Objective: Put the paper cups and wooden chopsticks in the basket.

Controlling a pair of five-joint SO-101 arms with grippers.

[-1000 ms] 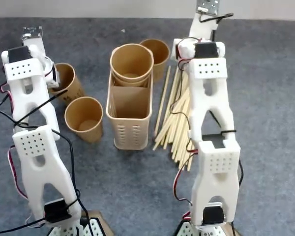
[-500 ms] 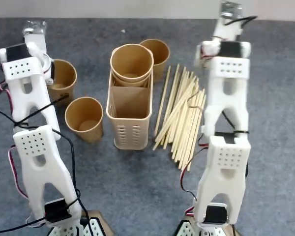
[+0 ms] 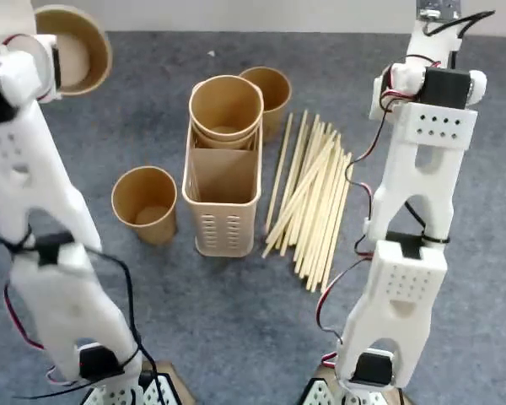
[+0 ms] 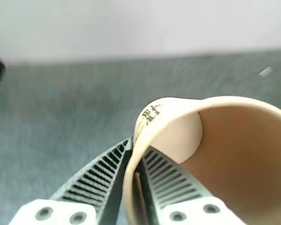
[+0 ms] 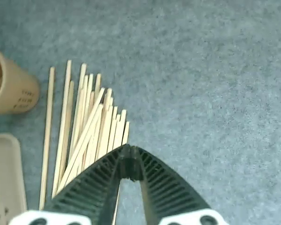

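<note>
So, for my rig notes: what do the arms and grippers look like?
Left arm and right arm: white plastic, perforated panels, black motors, red and black cables. Left gripper and right gripper: black, ribbed, on white bases.

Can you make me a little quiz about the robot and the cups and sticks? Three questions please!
1. Pick one: what does the left hand hold? A) a spoon B) a paper cup C) a bottle
2. True or false: the wooden chopsticks lie inside the basket.
3. Count: how many paper cups stand on the table outside the basket?
Key: 1 B. 2 False, they lie on the table beside the basket. 3 Two: the near cup on the left arm's side and the far cup behind the basket.
</note>
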